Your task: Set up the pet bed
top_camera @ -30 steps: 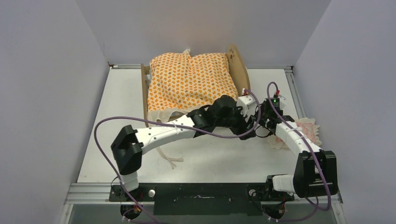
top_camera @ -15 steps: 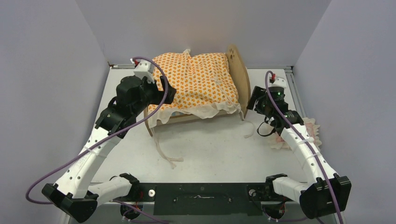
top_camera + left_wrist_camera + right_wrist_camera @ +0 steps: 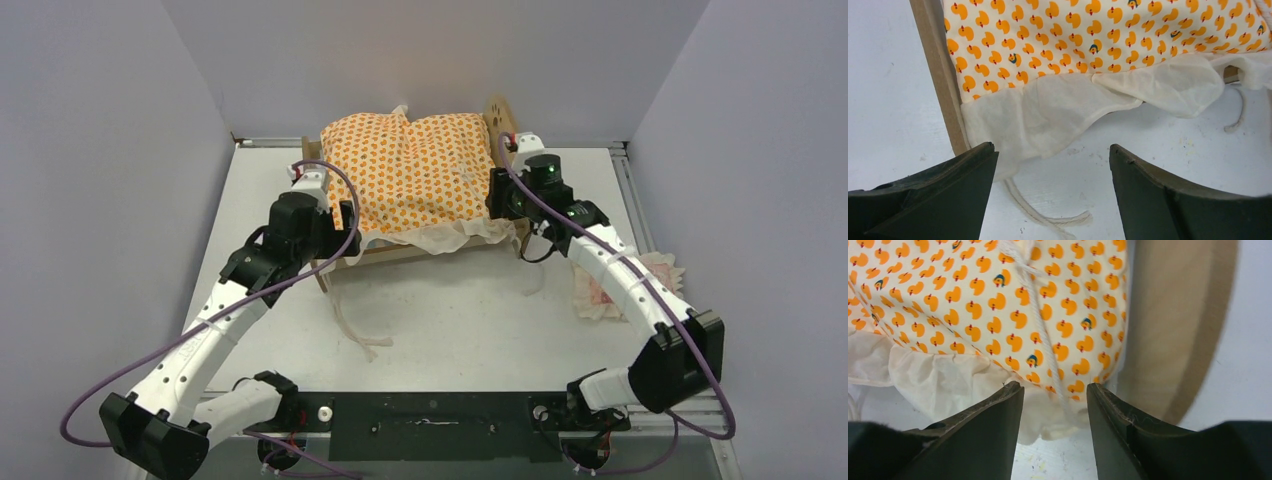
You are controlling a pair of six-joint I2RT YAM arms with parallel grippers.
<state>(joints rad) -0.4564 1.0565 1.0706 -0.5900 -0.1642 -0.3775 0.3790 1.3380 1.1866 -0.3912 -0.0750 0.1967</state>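
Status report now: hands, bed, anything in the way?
Left hand open, at mattress ruffle. Right hand open, by headboard. Mattress on bed; pillow aside on table. Cords hang loose in front.

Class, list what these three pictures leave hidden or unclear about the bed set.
Top view: the mattress covers the bed's floor.
Top view: the right arm crosses the pillow, hiding its middle.
Right wrist view: the headboard is blurred and cut off by the top edge.

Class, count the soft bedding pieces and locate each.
2. Duck-print mattress on the pet bed; pink frilled pillow on the table, partly under the right arm. More may be hidden.
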